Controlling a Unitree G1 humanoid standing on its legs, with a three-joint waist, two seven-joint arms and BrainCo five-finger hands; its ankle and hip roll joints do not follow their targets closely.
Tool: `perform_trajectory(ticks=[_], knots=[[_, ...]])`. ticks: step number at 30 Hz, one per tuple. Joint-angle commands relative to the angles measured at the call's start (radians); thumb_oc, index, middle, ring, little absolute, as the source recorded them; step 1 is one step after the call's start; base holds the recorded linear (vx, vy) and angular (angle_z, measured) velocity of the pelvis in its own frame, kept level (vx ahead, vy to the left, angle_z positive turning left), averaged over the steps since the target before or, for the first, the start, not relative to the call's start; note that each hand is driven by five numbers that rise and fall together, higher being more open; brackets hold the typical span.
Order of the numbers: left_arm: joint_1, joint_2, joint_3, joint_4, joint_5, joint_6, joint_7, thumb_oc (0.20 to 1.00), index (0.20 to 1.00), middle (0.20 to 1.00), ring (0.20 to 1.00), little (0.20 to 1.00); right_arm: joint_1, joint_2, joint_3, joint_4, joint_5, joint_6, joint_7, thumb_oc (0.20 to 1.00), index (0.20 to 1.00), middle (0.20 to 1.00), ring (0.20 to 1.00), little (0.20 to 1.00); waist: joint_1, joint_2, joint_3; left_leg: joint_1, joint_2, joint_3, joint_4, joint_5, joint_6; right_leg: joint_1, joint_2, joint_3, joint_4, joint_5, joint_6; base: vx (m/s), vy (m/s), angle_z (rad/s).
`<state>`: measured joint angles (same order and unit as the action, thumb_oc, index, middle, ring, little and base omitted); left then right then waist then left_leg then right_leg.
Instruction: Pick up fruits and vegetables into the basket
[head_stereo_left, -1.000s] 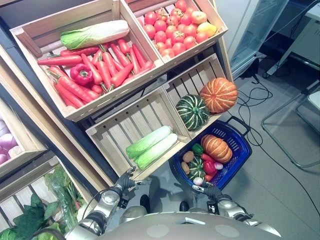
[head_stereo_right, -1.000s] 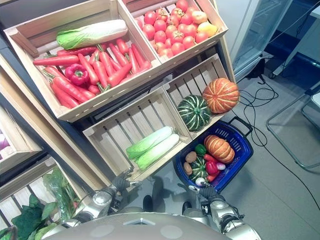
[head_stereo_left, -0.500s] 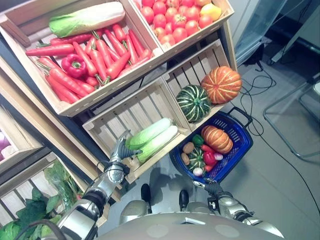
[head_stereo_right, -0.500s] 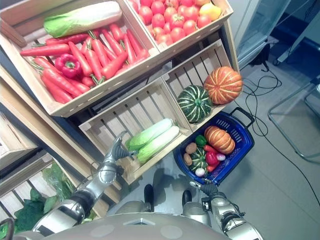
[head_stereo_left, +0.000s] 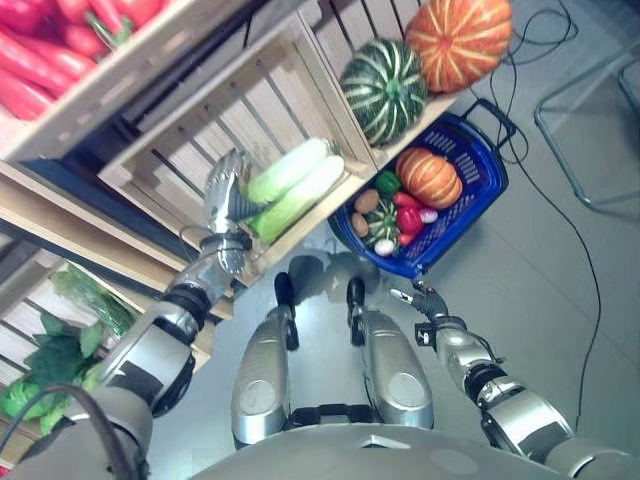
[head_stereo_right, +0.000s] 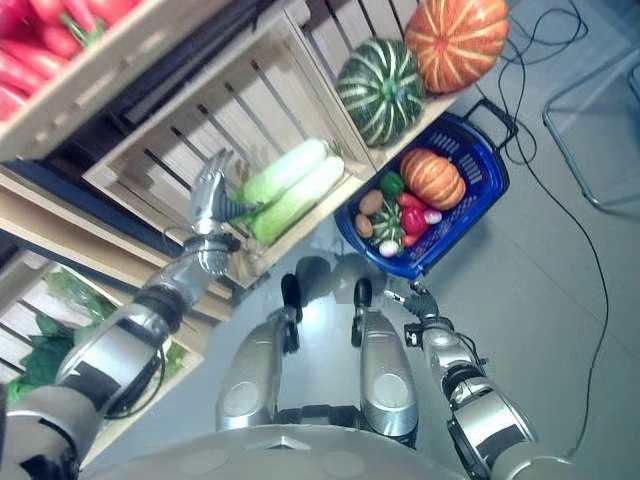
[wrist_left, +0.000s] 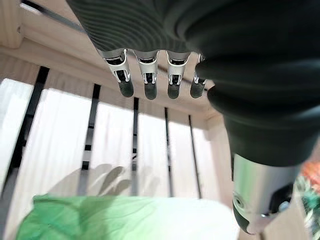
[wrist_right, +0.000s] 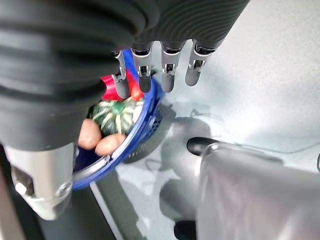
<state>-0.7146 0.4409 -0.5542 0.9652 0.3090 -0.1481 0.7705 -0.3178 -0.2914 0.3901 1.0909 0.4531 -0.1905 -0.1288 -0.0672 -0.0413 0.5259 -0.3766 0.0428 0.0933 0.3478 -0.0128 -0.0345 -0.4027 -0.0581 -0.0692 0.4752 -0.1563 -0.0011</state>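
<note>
Two long pale-green cabbages (head_stereo_left: 290, 185) lie in a slatted wooden crate (head_stereo_left: 170, 150). My left hand (head_stereo_left: 222, 188) is raised inside that crate, just left of the cabbages' leafy ends, open with straight fingers (wrist_left: 146, 82); the green cabbage leaf (wrist_left: 100, 220) lies close under them. The blue basket (head_stereo_left: 495, 172) stands on the floor to the right, holding an orange pumpkin (head_stereo_left: 428, 177), a small striped squash (head_stereo_left: 381, 222), peppers and potatoes. My right hand (head_stereo_left: 420, 298) hangs open and empty below the basket's near rim (wrist_right: 145, 117).
A green striped pumpkin (head_stereo_left: 384, 77) and a big orange pumpkin (head_stereo_left: 458, 28) sit in the neighbouring crate above the basket. Red carrots (head_stereo_left: 30, 70) fill the upper crate. Leafy greens (head_stereo_left: 40, 380) lie low on the left. Cables (head_stereo_left: 560, 180) and a metal frame (head_stereo_left: 590, 130) are on the floor at right.
The camera has tilted downward. My left hand reached forward into the crate beside the cabbages. The right hand stayed low by the basket.
</note>
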Motion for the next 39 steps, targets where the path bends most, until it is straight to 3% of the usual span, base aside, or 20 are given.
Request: perform_trajectory(ticks=[1, 6, 20, 31, 39], knots=[[-0.030, -0.006, 0.014, 0.002, 0.001, 0.010, 0.098, 1.000, 1.000, 1.000, 1.000, 1.000, 0.070, -0.034, 0.032, -0.090, 0.040, -0.053, -0.026, 1.000, 1.000, 1.000, 1.000, 1.000, -0.027, -0.011, -0.024, -0.107, -0.017, -0.005, 0.176, -0.126, 0.007, -0.030, 0.025, -0.025, 0.038, -0.015, 0.010, -0.08, 0.025, -0.04], [-0.124, 0.030, 0.005, 0.015, 0.036, 0.074, 0.181, 1.000, 1.000, 1.000, 1.000, 1.000, 0.046, -0.054, 0.038, -0.127, 0.059, -0.092, -0.038, 1.000, 1.000, 1.000, 1.000, 1.000, -0.038, -0.019, -0.006, -0.269, -0.020, 0.002, 0.312, -0.175, 0.020, -0.199, 0.018, -0.017, 0.181, -0.046, 0.007, -0.04, 0.018, 0.00], [-0.252, 0.102, 0.061, 0.045, 0.048, 0.181, 0.344, 1.000, 1.000, 1.000, 1.000, 1.000, 0.060, -0.073, 0.034, -0.214, 0.083, -0.113, -0.066, 1.000, 1.000, 1.000, 1.000, 1.000, -0.058, -0.021, -0.006, -0.428, -0.032, 0.011, 0.391, -0.193, 0.021, -0.381, 0.031, 0.000, 0.269, -0.041, 0.016, 0.02, 0.007, 0.01], [-0.298, 0.112, 0.032, 0.043, 0.058, 0.250, 0.322, 1.000, 1.000, 1.000, 1.000, 1.000, 0.071, -0.080, 0.031, -0.261, 0.086, -0.109, -0.067, 1.000, 1.000, 1.000, 1.000, 1.000, -0.070, -0.022, -0.006, -0.456, -0.038, 0.020, 0.398, -0.198, 0.019, -0.418, 0.036, 0.007, 0.273, -0.028, 0.024, 0.02, 0.008, 0.00], [-0.323, 0.111, -0.011, 0.080, 0.076, 0.280, 0.244, 1.000, 1.000, 1.000, 1.000, 1.000, 0.072, -0.080, 0.032, -0.295, 0.084, -0.106, -0.076, 1.000, 1.000, 1.000, 1.000, 1.000, -0.079, -0.027, -0.006, -0.493, -0.034, 0.025, 0.413, -0.203, 0.023, -0.464, 0.037, 0.011, 0.292, -0.025, 0.026, 0.00, 0.000, 0.00]])
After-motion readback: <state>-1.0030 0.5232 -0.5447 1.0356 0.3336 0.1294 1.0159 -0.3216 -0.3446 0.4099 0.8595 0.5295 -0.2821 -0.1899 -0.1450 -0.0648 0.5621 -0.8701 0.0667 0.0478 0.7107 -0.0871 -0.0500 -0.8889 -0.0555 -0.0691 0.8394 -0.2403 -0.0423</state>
